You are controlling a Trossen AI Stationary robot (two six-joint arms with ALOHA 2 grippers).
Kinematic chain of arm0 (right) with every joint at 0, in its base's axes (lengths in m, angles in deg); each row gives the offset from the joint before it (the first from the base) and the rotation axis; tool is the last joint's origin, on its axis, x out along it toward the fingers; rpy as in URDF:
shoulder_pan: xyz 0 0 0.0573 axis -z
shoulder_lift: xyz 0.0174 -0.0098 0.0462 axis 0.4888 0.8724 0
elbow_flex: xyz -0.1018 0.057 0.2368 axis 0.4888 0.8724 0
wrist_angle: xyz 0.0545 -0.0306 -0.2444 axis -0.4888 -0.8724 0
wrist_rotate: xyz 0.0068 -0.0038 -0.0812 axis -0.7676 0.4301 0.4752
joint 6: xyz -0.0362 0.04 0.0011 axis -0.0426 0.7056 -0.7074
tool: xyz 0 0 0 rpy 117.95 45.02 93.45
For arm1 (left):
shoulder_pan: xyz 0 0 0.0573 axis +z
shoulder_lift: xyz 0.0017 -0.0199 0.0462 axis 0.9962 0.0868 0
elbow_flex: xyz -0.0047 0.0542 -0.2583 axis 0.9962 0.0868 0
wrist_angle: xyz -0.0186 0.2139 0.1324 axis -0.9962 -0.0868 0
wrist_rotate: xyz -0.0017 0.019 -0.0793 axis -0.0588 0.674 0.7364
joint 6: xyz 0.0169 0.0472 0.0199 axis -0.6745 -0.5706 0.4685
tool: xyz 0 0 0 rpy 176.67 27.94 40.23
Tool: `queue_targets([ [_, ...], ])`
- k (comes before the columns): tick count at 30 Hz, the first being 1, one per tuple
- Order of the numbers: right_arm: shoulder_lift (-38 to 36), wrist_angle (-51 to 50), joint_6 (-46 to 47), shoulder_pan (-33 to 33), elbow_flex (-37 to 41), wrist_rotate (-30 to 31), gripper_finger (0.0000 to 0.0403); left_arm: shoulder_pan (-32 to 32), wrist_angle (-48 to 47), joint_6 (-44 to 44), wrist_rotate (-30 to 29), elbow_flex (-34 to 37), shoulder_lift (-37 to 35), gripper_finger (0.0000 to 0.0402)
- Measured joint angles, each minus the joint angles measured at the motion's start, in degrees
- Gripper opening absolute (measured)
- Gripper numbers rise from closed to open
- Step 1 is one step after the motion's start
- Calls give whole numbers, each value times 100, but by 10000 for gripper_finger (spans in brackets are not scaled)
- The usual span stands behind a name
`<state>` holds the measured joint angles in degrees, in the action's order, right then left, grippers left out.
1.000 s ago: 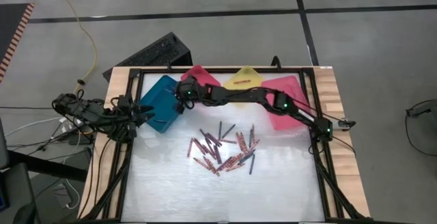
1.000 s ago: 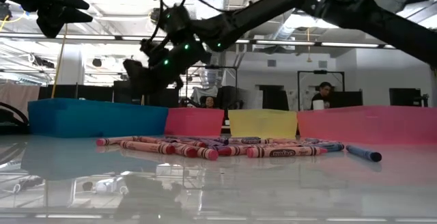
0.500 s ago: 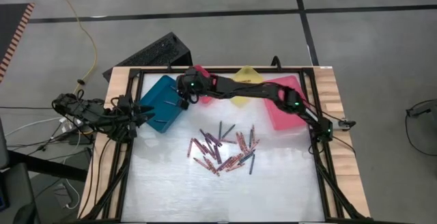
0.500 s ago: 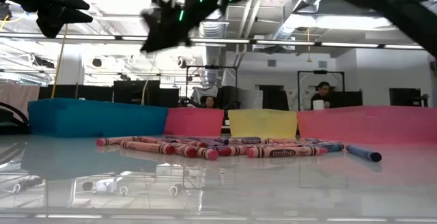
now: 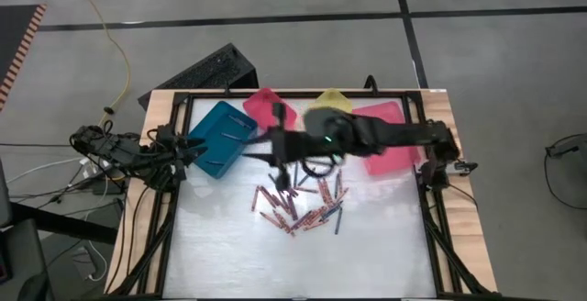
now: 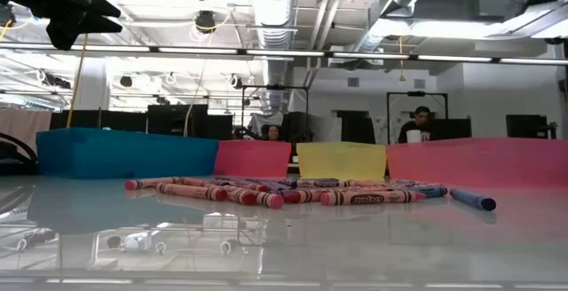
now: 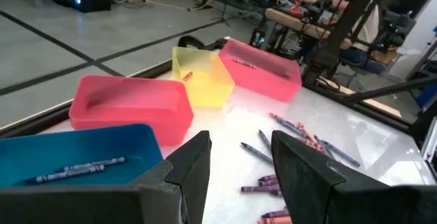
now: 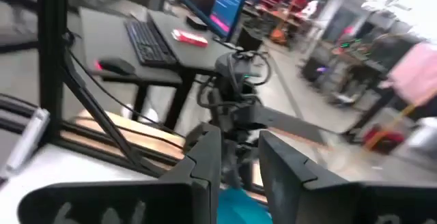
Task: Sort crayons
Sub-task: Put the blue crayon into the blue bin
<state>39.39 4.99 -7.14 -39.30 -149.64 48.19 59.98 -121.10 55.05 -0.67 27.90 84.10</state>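
Right claw hangs above the white-topped table, on an arm stretched across from the right side. In its wrist view the two dark fingers stand apart with nothing between them, so it is released and empty.

Just under it, toward the near edge of the table, lies the loose heap of short crayons, mostly red and pink with a few dark blue-grey ones, flat on the table and crossing one another. From table height the same heap runs in a low row in front of the bins.

Beside the claw, toward the left arm, sits the teal plastic bin, with three dark crayons lying in it. Beyond the claw, at the far edge, stand the small pink plastic bin and the yellow plastic bin. On the claw's other side, partly under the right arm, is the larger pink plastic bin, which holds a crayon or two in the left wrist view.

Left claw waits at the table's left edge, just beside the teal bin, its fingers parted and empty.

Far behind the table a person sits at a desk.
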Motion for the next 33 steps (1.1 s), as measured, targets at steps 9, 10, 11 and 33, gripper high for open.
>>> queue_targets([
  [9, -616, -1156, -138, -713, 1, 1196, 102, 2, 0, 170, 72, 0, -1, 145],
  [10, -673, -1290, -88, -743, 6, 1199, 102, 2, 0, 215, 129, 0, -2, 145],
  [11, -729, -1426, -68, -770, 10, 1211, 102, 0, 0, 260, 179, 0, 0, 145],
  [33, -1174, -3910, 1964, -750, 605, 1459, 102, 1, -118, 28, 271, 0, -2, 145],
])
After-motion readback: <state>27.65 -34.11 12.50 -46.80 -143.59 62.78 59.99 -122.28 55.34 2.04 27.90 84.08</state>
